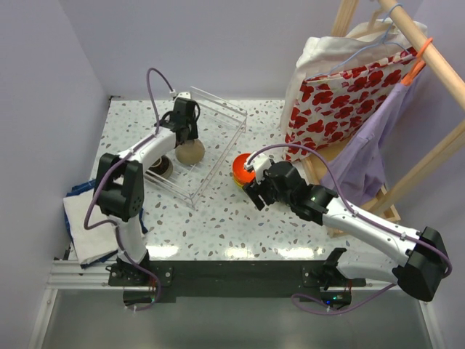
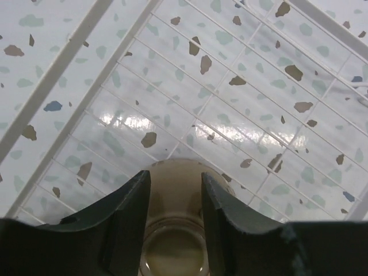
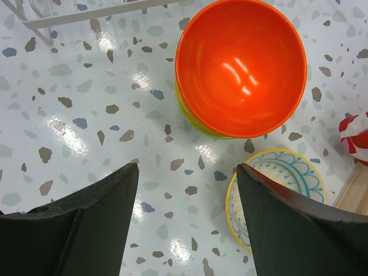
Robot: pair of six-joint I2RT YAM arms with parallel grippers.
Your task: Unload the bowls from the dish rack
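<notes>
My left gripper [image 2: 175, 178]: tan round bowl [image 2: 172, 250] beyond fingertips, inside white wire dish rack [image 2: 241, 109]; cannot tell if clamped. Next: secure grip, lift out.

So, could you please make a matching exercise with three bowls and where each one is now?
1 tan bowl
2 orange bowl
3 patterned bowl

A on the table, beside the orange bowl
B in the dish rack, near the left gripper
C stacked on a green bowl

Pairs: 1-B, 2-C, 3-A
</notes>
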